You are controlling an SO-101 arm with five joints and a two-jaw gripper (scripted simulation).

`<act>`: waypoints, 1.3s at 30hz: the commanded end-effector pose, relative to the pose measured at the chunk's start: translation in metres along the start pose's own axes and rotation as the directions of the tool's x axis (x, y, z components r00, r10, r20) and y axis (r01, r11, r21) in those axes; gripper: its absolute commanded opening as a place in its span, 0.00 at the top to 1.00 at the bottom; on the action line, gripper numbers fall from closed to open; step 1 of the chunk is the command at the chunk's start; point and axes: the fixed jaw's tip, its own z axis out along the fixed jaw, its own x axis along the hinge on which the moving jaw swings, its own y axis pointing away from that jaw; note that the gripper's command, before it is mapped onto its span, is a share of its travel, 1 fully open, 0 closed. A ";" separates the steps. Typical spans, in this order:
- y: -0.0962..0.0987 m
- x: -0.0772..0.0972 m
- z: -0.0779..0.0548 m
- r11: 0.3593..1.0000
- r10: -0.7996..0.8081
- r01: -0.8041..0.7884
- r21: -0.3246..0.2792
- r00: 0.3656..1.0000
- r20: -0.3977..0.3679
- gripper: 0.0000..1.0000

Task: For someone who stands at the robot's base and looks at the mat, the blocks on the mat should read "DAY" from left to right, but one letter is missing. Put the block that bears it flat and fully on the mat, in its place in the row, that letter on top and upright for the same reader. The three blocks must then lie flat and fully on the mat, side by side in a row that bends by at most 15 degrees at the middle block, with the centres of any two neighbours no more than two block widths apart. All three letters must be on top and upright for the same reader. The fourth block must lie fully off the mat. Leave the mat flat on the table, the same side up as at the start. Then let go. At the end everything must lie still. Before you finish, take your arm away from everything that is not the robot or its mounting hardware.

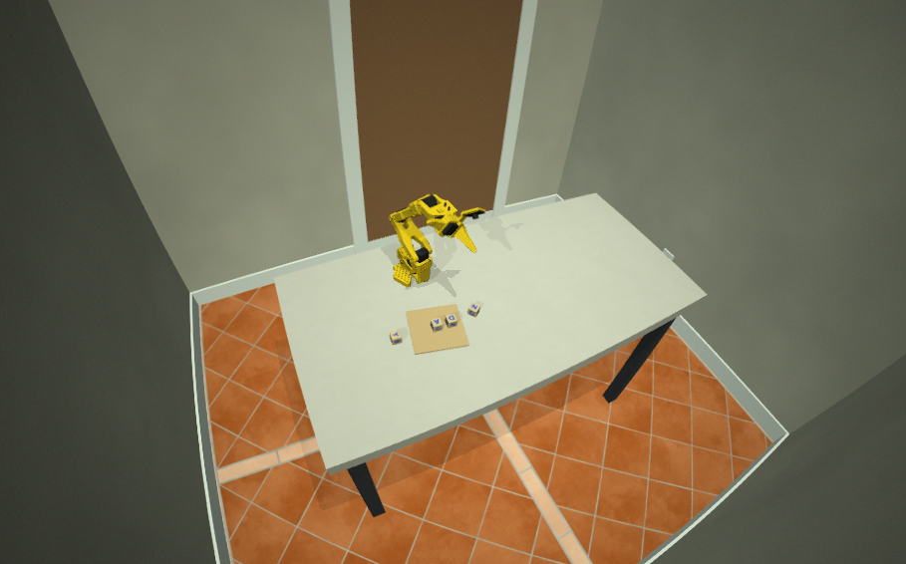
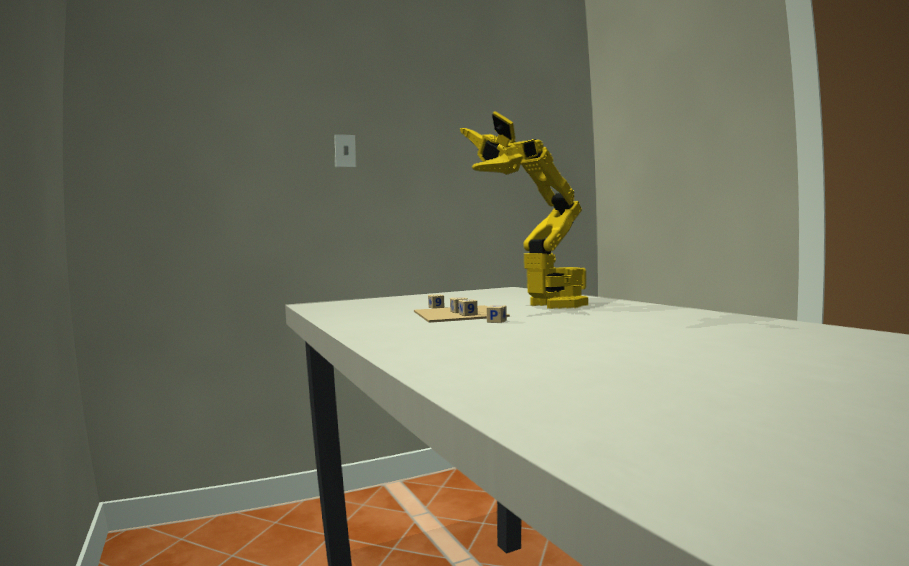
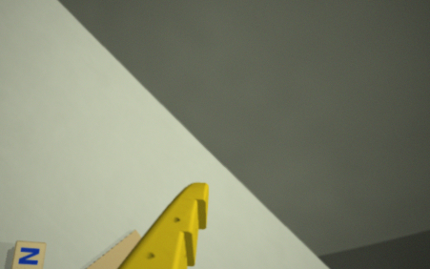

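From your left, N (image 1: 473, 308) (image 2: 496, 314) (image 3: 29, 256) sits off the mat (image 1: 435, 342) (image 2: 436, 316) (image 3: 119, 250); D (image 1: 451, 320) (image 2: 468, 307) and A (image 1: 436, 323) (image 2: 455, 304) are on it. Your open, empty claw (image 1: 453, 238) (image 2: 466, 148) (image 3: 174, 231) hangs high. Y (image 1: 396, 336) (image 2: 435, 301), your likely pick, lies below it, rightward past the mat, on the surface (image 1: 546, 280) (image 2: 619, 394) (image 3: 71, 119): pale, blue-lettered, Y up; I can't judge its exact turn.
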 end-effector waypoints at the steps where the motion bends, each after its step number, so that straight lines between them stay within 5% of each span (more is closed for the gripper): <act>1: -0.009 -0.006 -0.006 0.999 0.029 -0.030 0.037 0.999 0.024 0.00; 7: -0.008 -0.003 -0.006 0.999 0.042 -0.042 0.032 0.999 0.006 0.00; 15: -0.002 0.018 -0.003 0.992 0.127 -0.127 0.007 0.986 -0.111 0.00; 23: -0.002 0.021 -0.003 0.990 0.139 -0.140 0.005 0.982 -0.128 0.00; 32: 0.005 0.043 -0.003 0.972 0.229 -0.236 0.002 0.940 -0.255 0.00; 39: 0.006 0.045 -0.003 0.970 0.237 -0.245 0.003 0.935 -0.266 0.00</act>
